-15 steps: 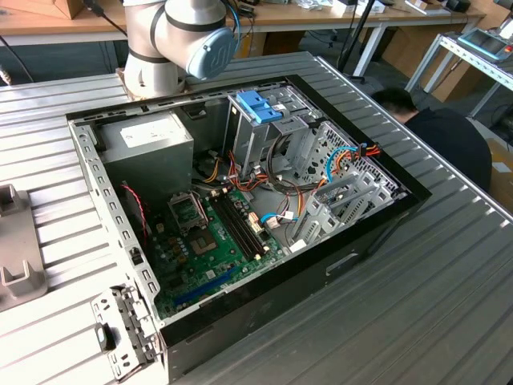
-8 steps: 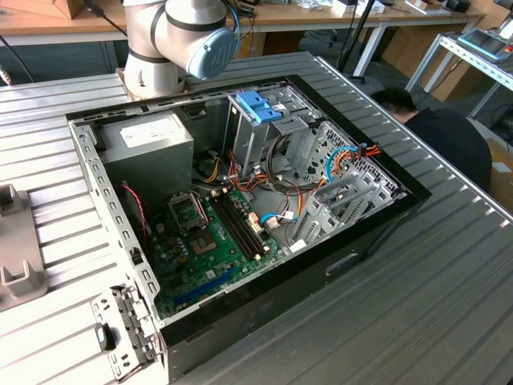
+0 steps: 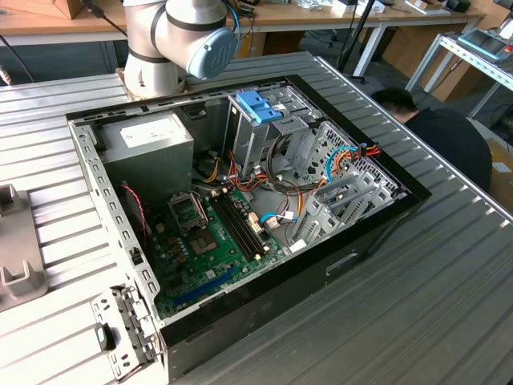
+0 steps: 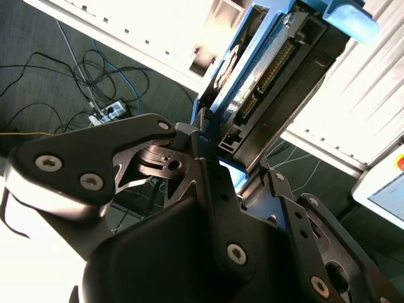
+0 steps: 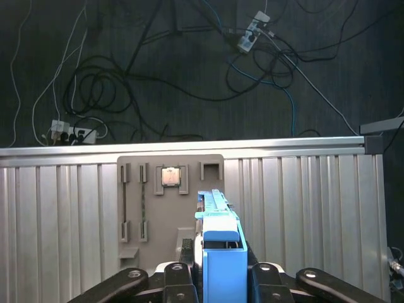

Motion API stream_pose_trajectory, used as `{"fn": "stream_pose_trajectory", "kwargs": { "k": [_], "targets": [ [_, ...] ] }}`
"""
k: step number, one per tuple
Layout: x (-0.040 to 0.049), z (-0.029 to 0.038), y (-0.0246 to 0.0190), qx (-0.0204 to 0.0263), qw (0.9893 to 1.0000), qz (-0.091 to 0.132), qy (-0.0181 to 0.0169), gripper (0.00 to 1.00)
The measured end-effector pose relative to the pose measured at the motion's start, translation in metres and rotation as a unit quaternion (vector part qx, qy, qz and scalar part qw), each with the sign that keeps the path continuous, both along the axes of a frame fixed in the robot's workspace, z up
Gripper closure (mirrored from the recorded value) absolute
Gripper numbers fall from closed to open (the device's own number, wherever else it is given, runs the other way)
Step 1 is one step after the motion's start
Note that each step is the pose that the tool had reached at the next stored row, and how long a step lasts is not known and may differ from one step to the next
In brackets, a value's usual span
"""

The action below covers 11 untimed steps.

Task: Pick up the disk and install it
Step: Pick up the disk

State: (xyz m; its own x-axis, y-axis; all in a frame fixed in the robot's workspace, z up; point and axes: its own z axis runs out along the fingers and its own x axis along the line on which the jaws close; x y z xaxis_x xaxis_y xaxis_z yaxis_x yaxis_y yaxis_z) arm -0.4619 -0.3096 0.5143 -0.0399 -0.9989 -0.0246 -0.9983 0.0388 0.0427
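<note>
In both wrist views my gripper (image 5: 222, 276) (image 4: 225, 155) is shut on the disk (image 5: 221, 249), a grey metal drive in a light blue carrier. It is held off the table, edge-on, between the black fingers (image 5: 182, 273). In the second wrist view the disk (image 4: 262, 72) shows its connector row and its blue frame. In the exterior view the open computer case (image 3: 240, 200) lies on the ribbed metal table, with a metal drive cage (image 3: 260, 140) near its far side, topped by a blue latch (image 3: 258, 104). The arm's base (image 3: 172, 40) stands behind the case.
A grey parts holder (image 5: 170, 202) (image 3: 16, 257) carrying a small chip (image 5: 170, 176) lies on the ribbed table (image 5: 315, 208). Cables and power strips (image 5: 72, 132) lie on the dark floor beyond the table's edge. A person in dark clothes (image 3: 437, 132) crouches at the exterior view's right.
</note>
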Motion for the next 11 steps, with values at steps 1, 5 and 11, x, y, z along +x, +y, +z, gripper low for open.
{"fn": "stream_pose_trajectory", "kwargs": {
  "k": [1,5,11],
  "targets": [
    [0.0005,0.0000,0.0000,0.0000,1.0000,0.000,0.0000,0.63],
    [0.0031,0.0000,-0.0002,0.0000,1.0000,0.000,0.0000,0.63],
    [0.0061,0.0000,-0.0003,0.0000,1.0000,0.000,0.0000,0.63]
  ]
}}
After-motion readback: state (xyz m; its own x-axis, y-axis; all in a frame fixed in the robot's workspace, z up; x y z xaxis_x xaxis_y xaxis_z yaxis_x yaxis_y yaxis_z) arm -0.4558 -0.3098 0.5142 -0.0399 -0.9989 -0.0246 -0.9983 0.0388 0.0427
